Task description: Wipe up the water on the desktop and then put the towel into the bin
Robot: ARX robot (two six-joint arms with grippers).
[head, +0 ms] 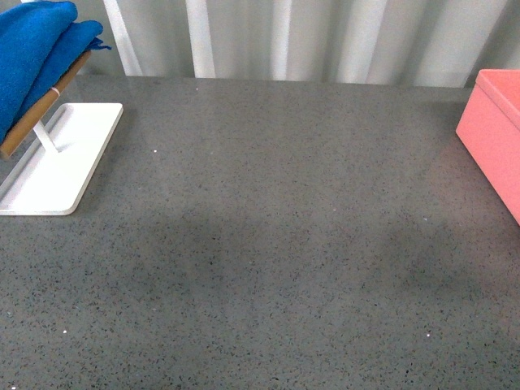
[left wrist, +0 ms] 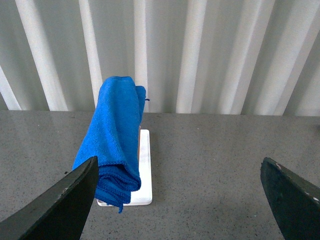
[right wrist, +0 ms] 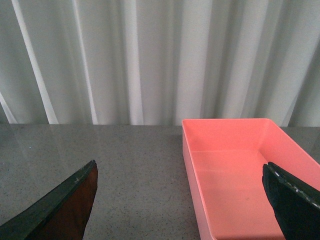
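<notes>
The blue towel hangs folded over a wooden bar at the far left of the dark speckled desktop. It also shows in the left wrist view, ahead of my open, empty left gripper. The pink bin stands at the right edge. In the right wrist view the bin is empty and lies ahead of my open, empty right gripper. Neither arm shows in the front view. I cannot make out any water on the desktop.
A white tray base with a wooden bar holds the towel at the left. It shows under the towel in the left wrist view. A white corrugated wall runs behind the desktop.
</notes>
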